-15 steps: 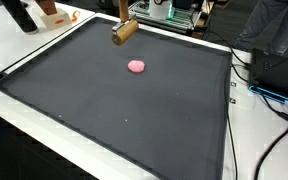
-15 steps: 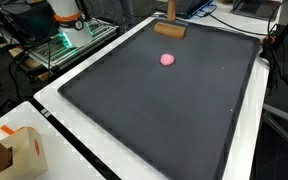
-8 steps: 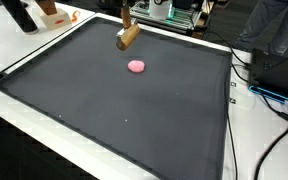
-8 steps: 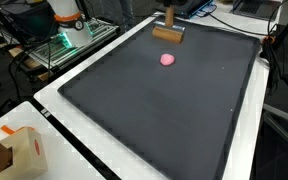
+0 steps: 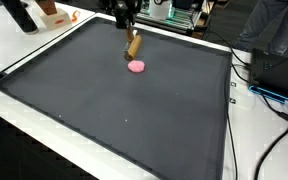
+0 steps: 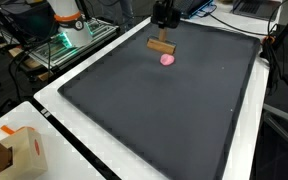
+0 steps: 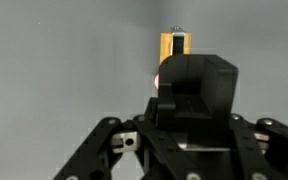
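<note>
One gripper [image 5: 128,25] holds wooden roller [image 5: 134,45] near far edge of mat [image 5: 104,115].

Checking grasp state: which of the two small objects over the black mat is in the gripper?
The tan wooden roller, held by the gripper; the pink lump lies free on the mat just beside it.

A large black rectangular mat [image 5: 134,120] covers the white table [image 5: 24,150]. Off the mat's corner sits a brown-and-white cardboard box [image 6: 22,150]; black cables [image 5: 242,62] trail beside its edge.
</note>
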Action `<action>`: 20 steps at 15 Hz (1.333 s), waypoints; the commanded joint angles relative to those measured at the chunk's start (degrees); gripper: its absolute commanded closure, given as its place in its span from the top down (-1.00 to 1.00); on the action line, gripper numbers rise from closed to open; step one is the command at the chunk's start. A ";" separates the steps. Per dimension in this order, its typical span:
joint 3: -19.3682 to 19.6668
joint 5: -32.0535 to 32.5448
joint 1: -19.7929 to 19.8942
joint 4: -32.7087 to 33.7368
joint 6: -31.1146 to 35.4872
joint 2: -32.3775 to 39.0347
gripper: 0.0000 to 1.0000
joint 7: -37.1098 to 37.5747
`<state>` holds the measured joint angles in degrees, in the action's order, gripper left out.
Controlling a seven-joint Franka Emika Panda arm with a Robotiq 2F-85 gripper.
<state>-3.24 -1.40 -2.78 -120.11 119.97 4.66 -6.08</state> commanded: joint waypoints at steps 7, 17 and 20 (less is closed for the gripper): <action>0.18 -2.81 1.09 -5.65 10.74 0.84 -0.52 -4.81; -0.13 -2.04 0.68 -7.79 15.06 1.97 -0.52 -3.26; -0.11 -1.34 0.49 -8.03 15.27 2.49 -0.52 -2.35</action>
<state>-3.04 -2.21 -2.05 -126.40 133.74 7.00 -9.33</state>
